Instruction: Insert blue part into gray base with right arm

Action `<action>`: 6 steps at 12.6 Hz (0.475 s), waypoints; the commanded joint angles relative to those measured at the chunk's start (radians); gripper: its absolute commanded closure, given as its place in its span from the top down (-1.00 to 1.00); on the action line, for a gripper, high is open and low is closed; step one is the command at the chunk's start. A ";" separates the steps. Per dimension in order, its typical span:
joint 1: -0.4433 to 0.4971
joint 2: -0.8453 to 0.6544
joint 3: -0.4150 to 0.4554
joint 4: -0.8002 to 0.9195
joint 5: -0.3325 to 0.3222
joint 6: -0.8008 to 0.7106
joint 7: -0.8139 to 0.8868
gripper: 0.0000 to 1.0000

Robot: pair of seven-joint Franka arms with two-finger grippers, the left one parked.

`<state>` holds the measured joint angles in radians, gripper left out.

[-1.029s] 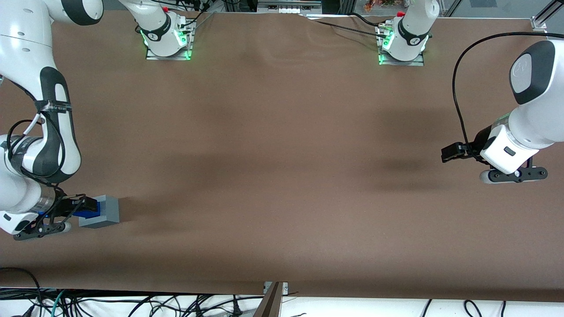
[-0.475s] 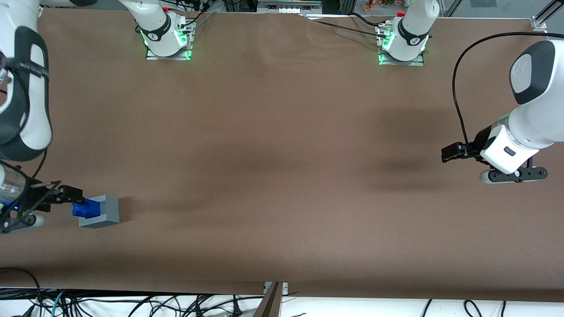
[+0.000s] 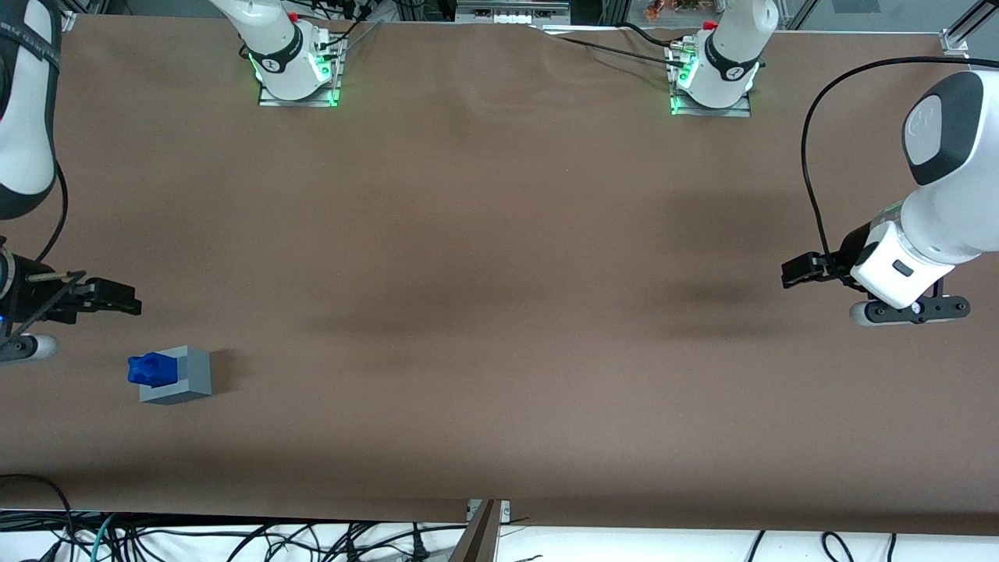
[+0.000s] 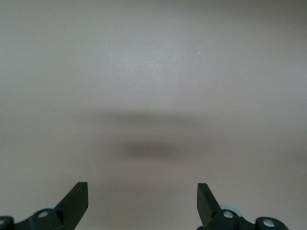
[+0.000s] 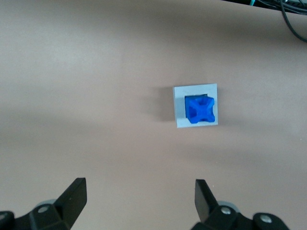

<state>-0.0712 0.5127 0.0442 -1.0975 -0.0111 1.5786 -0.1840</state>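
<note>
The gray base (image 3: 186, 375) sits on the brown table near the working arm's end. The blue part (image 3: 151, 369) sits in its socket and sticks out of it. In the right wrist view the blue part (image 5: 200, 109) fills the square recess of the gray base (image 5: 180, 108). My right gripper (image 3: 117, 300) is open and empty. It hangs above the table, farther from the front camera than the base and clear of it. In the right wrist view its fingers (image 5: 73, 195) stand wide apart, the gripper (image 5: 139, 196) holding nothing.
The brown table (image 3: 499, 312) stretches toward the parked arm's end. Two arm mounts with green lights (image 3: 296, 74) stand along the back edge. Cables (image 3: 234, 538) lie below the table's front edge.
My gripper has let go of the blue part, opened, and pulled up and away from the base. The blue part stays in the gray base.
</note>
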 commanded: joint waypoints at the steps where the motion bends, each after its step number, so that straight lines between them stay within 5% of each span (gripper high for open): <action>1: 0.001 -0.149 0.002 -0.143 -0.042 0.003 0.008 0.99; 6: -0.002 -0.286 0.002 -0.272 -0.044 0.046 0.011 0.99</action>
<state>-0.0707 0.2975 0.0433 -1.2413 -0.0450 1.5778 -0.1840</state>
